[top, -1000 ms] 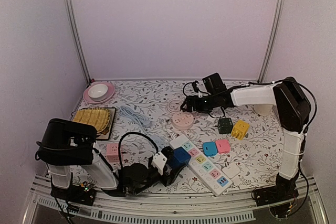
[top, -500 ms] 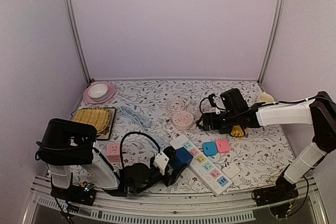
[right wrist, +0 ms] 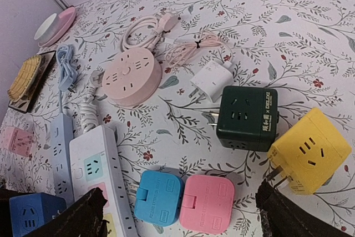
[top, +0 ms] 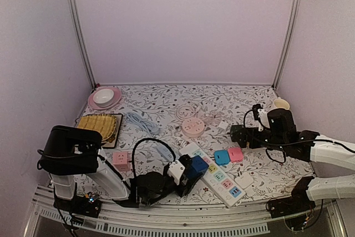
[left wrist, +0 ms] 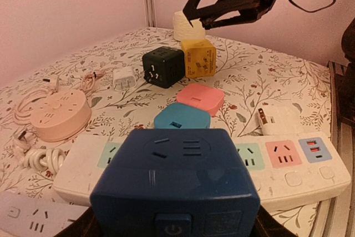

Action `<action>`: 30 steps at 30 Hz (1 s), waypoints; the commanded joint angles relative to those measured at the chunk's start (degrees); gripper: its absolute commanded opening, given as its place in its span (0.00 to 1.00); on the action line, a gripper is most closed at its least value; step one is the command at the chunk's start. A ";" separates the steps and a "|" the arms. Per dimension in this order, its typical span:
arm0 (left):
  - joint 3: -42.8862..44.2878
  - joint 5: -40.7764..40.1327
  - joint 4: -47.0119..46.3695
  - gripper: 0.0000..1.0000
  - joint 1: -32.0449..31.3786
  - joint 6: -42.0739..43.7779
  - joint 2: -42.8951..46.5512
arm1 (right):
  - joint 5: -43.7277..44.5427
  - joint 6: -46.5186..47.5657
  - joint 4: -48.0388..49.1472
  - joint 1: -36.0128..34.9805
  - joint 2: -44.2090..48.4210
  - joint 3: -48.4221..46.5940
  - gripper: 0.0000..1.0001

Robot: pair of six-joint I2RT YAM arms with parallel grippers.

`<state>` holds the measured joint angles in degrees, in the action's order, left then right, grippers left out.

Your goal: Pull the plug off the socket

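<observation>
L: left gripper (top: 184,171) clamped on blue cube plug (left wrist: 175,176) | plug at the middle of white power strip (left wrist: 277,162) just ahead; seated or free, cannot tell | R: right gripper (right wrist: 180,215) fingers apart, holding nothing | yellow cube (right wrist: 308,150) just ahead of its right finger, dark green cube (right wrist: 247,117) beyond

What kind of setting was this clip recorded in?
Probably a lab data-collection booth, not a home: plain panel walls on metal posts, a floral-cloth table, and staged props like the white power strip.
</observation>
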<state>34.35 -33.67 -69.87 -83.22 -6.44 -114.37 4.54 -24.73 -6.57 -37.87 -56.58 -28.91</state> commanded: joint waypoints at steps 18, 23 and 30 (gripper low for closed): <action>14.63 -1.51 44.52 0.27 -4.21 -13.03 7.36 | 3.12 0.08 0.45 0.02 2.77 6.19 0.96; 13.41 -3.06 47.80 0.30 -5.19 -16.21 8.94 | 4.05 -0.05 0.80 -0.01 2.88 6.47 0.96; 10.84 -3.53 51.62 0.33 -5.19 -21.27 11.08 | 3.88 0.03 1.56 -0.02 3.58 7.04 0.96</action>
<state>47.33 -35.77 -24.01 -87.96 -23.33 -105.30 7.29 -24.64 -6.81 -37.87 -53.82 -22.61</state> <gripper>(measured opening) 0.633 0.959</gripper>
